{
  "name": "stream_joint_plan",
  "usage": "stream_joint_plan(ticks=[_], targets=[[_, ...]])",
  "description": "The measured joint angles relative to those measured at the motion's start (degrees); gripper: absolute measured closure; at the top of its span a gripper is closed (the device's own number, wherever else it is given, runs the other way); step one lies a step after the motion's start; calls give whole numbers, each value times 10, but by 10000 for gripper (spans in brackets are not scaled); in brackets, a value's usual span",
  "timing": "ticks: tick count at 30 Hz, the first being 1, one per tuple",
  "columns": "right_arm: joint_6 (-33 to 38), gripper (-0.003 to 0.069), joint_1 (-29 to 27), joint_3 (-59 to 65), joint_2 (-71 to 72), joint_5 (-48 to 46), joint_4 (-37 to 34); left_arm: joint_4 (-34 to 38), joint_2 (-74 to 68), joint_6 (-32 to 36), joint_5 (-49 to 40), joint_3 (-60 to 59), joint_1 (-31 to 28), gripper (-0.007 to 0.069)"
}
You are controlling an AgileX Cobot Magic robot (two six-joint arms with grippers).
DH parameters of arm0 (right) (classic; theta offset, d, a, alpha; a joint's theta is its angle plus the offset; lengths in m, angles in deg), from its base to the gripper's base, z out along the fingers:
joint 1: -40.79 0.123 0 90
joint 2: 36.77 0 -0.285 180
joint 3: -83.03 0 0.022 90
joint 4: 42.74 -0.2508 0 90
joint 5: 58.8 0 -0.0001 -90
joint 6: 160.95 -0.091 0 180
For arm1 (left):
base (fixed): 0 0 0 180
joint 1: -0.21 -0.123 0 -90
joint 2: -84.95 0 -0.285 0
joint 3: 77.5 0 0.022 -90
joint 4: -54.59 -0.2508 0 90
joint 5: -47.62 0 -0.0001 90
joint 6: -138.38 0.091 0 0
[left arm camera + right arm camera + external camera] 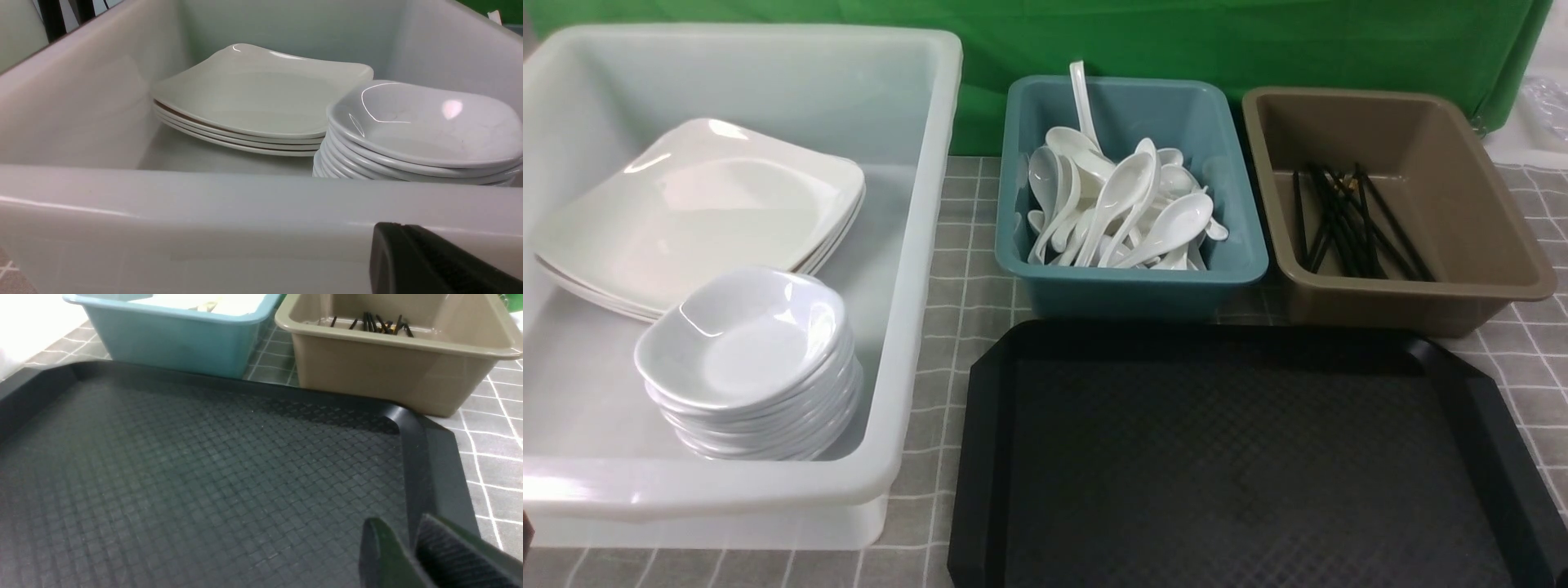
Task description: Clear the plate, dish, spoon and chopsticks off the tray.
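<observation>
The black tray lies at the front right, and only its textured floor shows. The plate tops a stack in the white tub, also seen in the left wrist view. The dish tops a stack beside it. White spoons fill the teal tub. Black chopsticks lie in the brown tub. My left gripper is shut and empty, just outside the white tub's near wall. My right gripper hovers over the tray near its rim, slightly open, nothing between its fingers. Neither arm shows in the front view.
The white tub stands at the left, its near wall close to my left gripper. The teal tub and brown tub stand behind the tray. A grey checked cloth covers the table; a green backdrop hangs behind.
</observation>
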Motion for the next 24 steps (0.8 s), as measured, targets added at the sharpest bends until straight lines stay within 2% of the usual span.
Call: stream_joint_plan(ticks=[24], targets=[[-1,429,0,0,0,0,0,0,0,0,0,0,0,619]])
